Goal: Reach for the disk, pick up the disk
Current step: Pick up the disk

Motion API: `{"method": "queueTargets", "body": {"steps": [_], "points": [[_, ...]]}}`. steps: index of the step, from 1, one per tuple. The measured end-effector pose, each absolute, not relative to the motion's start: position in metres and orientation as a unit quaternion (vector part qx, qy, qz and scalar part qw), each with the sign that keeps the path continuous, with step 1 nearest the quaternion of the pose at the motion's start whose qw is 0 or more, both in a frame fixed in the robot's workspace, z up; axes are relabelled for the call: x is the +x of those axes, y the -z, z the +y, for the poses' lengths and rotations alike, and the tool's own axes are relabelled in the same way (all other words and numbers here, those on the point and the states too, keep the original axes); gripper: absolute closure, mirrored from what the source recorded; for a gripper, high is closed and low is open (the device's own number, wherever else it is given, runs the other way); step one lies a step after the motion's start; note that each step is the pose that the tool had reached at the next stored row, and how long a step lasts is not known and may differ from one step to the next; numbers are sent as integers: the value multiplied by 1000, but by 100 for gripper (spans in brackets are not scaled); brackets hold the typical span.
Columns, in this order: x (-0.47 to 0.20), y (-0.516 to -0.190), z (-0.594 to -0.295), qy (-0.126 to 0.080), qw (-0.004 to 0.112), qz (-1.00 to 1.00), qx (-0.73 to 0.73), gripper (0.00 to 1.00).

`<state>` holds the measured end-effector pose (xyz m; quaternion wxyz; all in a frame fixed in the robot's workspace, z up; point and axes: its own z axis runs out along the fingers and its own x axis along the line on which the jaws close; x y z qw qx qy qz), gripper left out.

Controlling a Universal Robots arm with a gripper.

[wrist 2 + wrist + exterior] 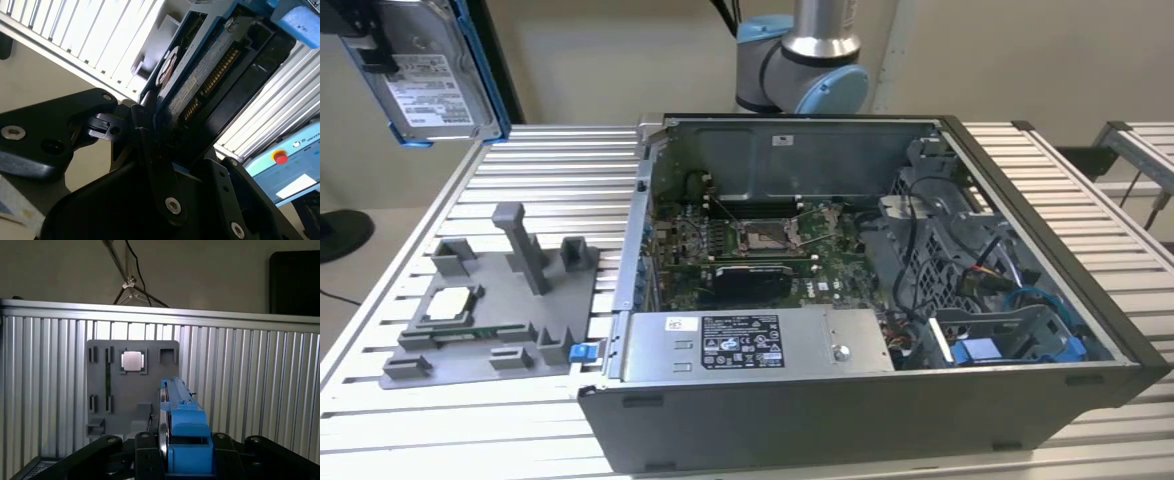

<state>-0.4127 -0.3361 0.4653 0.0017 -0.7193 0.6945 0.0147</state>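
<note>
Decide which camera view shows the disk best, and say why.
The exterior view: the disk sits high at the exterior view's left, its labelled face and blue edge plain. The first wrist view shows it edge-on in the pincer; the second wrist view shows a close slice of its connector side.

The exterior view looks down at a slant, from mid distance, across the slatted table [547,170] and the open computer case [854,425], with the arm's base [801,60] at twelve o'clock. The first wrist view looks down from high up, past the disk [186,432] edge-on, onto the grey fixture [150,385] (at eight o'clock in the exterior view). The second wrist view sits hard against the disk [200,85].
</note>
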Motion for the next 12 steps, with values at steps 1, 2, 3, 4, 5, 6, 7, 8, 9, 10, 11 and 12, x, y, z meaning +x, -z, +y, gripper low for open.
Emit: {"method": "queueTargets", "body": {"steps": [1, 2, 3, 4, 5, 6, 7, 8, 9, 10, 11, 12], "points": [[-411, -465, -336, -15, 2, 695, -719, 100], [-409, -465, -336, -15, 2, 695, -719, 100], [-407, -465, -336, -15, 2, 695, -719, 100], [-405, -465, -336, -15, 2, 695, -719, 100], [-403, -465, -336, -15, 2, 695, -719, 100], [-402, -465, -336, -15, 2, 695, -719, 100], [-400, -465, -336, -15, 2, 695, -719, 100], [-398, -465, -336, -15, 2, 695, -719, 100], [-396, -465, -336, -15, 2, 695, -719, 100], [-394, -465, -336, -15, 2, 695, -719, 100], [-392, -465, -336, -15, 2, 695, -719, 100], [-390, -465, -336, -15, 2, 695, -719, 100]]}}
